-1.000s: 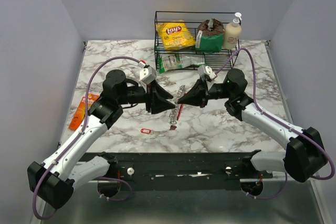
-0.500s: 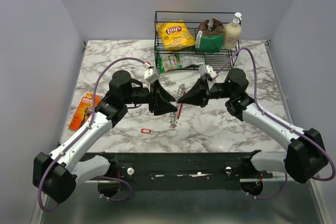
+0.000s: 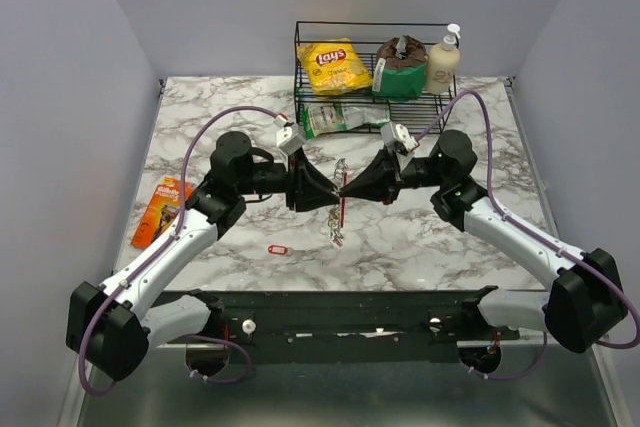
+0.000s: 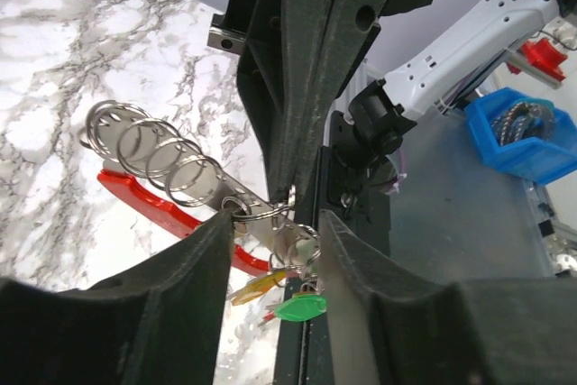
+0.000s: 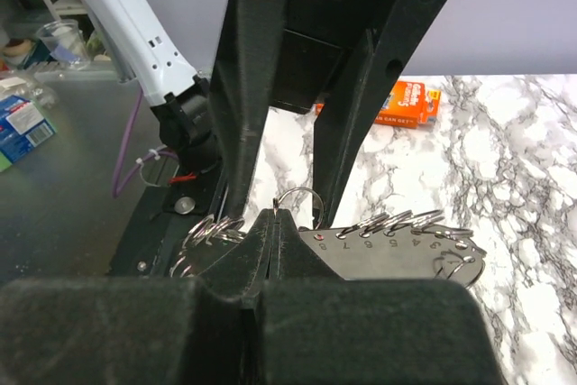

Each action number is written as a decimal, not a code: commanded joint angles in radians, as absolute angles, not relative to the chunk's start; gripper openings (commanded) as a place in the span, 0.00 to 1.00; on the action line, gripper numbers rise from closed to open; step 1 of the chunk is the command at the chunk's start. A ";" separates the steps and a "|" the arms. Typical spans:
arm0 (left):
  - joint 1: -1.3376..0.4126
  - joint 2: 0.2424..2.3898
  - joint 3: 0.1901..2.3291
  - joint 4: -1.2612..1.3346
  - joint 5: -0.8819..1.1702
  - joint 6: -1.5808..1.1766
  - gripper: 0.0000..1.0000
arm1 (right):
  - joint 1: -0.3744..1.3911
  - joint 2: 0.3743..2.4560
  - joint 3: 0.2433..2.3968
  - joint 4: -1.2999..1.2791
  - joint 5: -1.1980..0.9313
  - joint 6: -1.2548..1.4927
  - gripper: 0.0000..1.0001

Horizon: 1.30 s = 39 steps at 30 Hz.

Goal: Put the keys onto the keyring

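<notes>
- Your right pincer (image 5: 275, 216) is pressed together, pinching the keyring (image 5: 297, 191) above the bench (image 3: 420, 237).
- Your left pincer (image 4: 278, 223) is spread, one finger either side of that ring.
- The keys (image 4: 302, 306), one green-tagged, hang under the ring.
- The silvery flat piece (image 4: 162, 155) and red loop (image 4: 167, 215) jut sideways.
- A lone red tag (image 3: 278, 249) lies on the bench.

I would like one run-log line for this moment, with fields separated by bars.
right pincer: shut on keyring bunch | left pincer: open, straddling its ring end | lone red tag: on table
</notes>
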State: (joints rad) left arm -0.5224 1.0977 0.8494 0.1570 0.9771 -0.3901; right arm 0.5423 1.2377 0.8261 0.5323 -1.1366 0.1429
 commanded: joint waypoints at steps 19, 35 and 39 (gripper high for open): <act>-0.518 1.095 0.818 0.345 1.022 -0.460 0.40 | 0.545 1.215 0.850 0.633 -1.144 0.195 0.01; -0.561 1.144 0.850 0.368 1.020 -0.465 0.00 | 0.545 1.226 0.838 0.710 -1.170 0.261 0.01; -0.561 1.118 0.868 0.284 0.976 -0.405 0.00 | 0.545 1.227 0.838 0.710 -1.175 0.262 0.03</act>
State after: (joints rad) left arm -0.5354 1.1316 0.8242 0.3222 1.0107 -0.4576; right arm 0.5133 1.2251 0.8291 0.6598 -1.1645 0.2607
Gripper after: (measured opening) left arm 0.009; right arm 0.020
